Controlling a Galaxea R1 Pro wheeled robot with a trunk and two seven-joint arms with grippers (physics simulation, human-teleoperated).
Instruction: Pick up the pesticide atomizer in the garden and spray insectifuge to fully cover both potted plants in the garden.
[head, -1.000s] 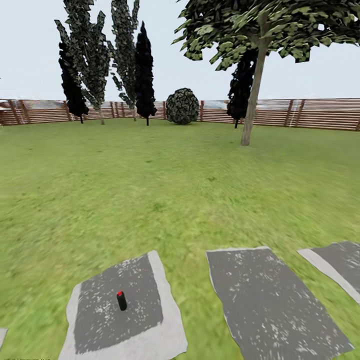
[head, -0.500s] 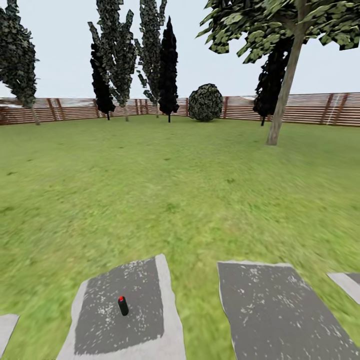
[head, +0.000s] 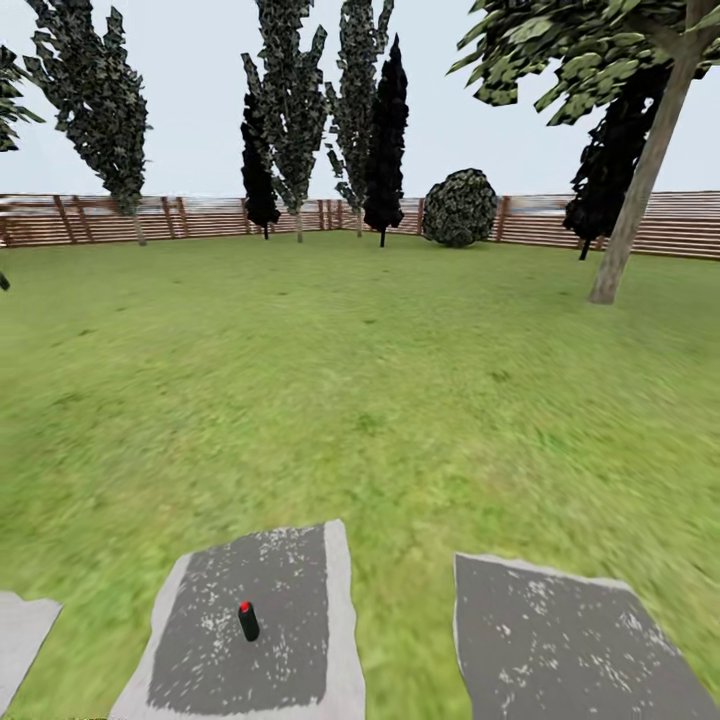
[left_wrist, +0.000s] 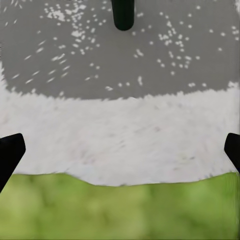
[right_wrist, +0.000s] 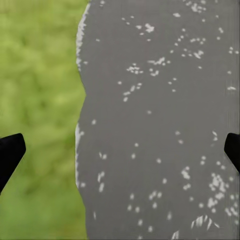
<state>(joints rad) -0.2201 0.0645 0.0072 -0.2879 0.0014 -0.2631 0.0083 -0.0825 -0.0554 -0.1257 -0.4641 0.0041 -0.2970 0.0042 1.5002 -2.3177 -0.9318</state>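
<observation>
Left claw (left_wrist: 120, 150) spread wide, its two dark fingertips (left_wrist: 10, 152) sitting at opposite edges of its wrist view, nothing between them but pale stone rim and a strip of grass. Right claw (right_wrist: 120, 152) equally wide apart and empty, hanging over the speckled grey face of another stepping stone (right_wrist: 160, 125) where it meets the lawn (right_wrist: 40, 100). And there's the spray bottle (head: 247, 621), a slim dark body with a red mark on top, standing upright near the middle of the near-left stone (head: 240, 620); from the left wrist camera just its dark base (left_wrist: 123, 14) pokes in, well apart from the fingertips. Compared with half a second ago, the whole head view has swung: trees (head: 290, 110), round bush (head: 459, 207) and slatted fence (head: 100, 218) all slide to the right of the picture, and a further tree has come in on the left, so that is the camera turning, while the bottle sits on the same stone.
</observation>
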